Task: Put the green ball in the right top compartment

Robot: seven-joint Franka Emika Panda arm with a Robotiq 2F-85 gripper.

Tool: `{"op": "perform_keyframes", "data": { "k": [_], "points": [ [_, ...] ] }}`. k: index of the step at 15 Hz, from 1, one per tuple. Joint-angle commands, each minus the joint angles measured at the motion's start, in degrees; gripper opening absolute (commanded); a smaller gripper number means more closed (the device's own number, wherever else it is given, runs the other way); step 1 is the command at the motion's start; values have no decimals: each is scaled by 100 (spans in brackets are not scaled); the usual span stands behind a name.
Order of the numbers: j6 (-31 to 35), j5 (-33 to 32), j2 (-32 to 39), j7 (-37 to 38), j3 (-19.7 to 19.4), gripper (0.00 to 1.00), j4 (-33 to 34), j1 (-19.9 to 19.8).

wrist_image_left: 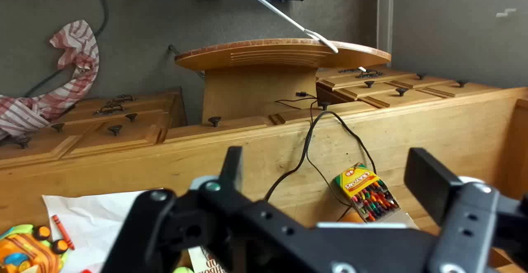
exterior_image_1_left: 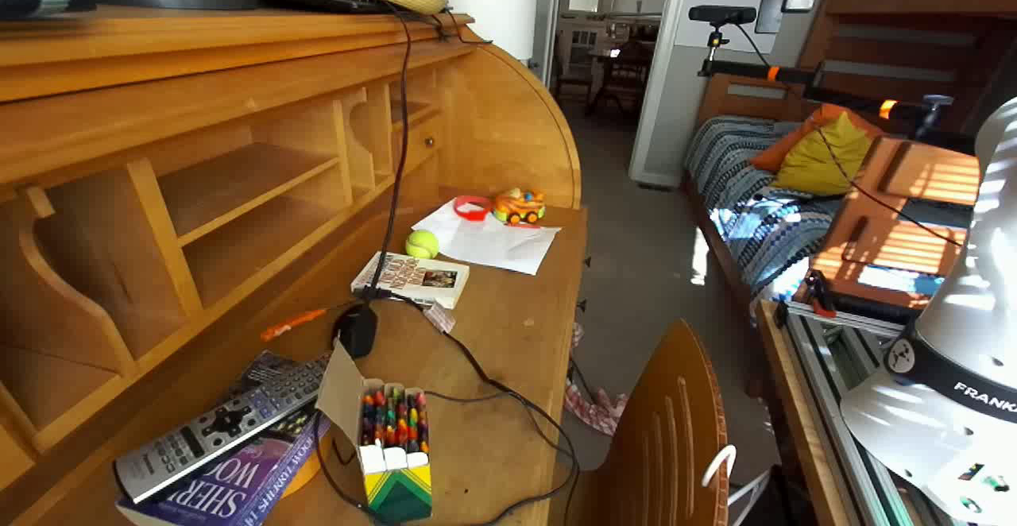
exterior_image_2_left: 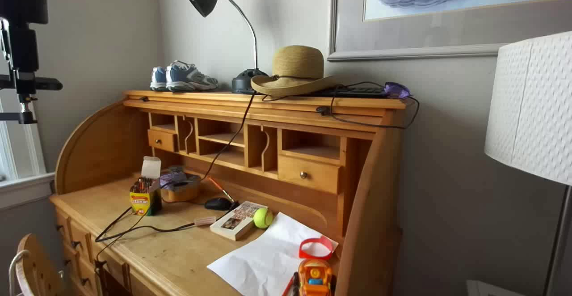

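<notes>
The green ball [exterior_image_1_left: 422, 245] rests on the desk between a thin book and a white sheet, and it also shows in an exterior view [exterior_image_2_left: 263, 218]. In the wrist view only a sliver of the green ball [wrist_image_left: 182, 269] shows at the bottom edge. The right top compartment [exterior_image_2_left: 311, 149] is the shallow cubby above a knobbed drawer, near the curved end panel; its opening also shows in an exterior view [exterior_image_1_left: 411, 107]. My gripper [wrist_image_left: 326, 163] is open, with nothing between its fingers, above the desk. I can make only part of the gripper out in the exterior views.
A black cord [exterior_image_1_left: 401, 152] hangs in front of the hutch and loops over the desk. A crayon box [exterior_image_1_left: 397, 454], a book [exterior_image_2_left: 239, 220], a remote [exterior_image_1_left: 222, 423], a toy car [exterior_image_2_left: 315, 278] and a red band [exterior_image_2_left: 316, 247] lie there. A chair [exterior_image_1_left: 663, 431] stands in front.
</notes>
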Motion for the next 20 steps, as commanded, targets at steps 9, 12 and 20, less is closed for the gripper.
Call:
{"op": "perform_keyframes", "data": {
  "k": [9, 12, 20],
  "points": [
    [586, -577, 794, -662, -41, 100, -54, -22],
    [881, -1166, 1342, -1150, -76, 100, -48, -63],
    [2027, -1134, 2352, -729, 21, 100, 123, -273]
  ]
}}
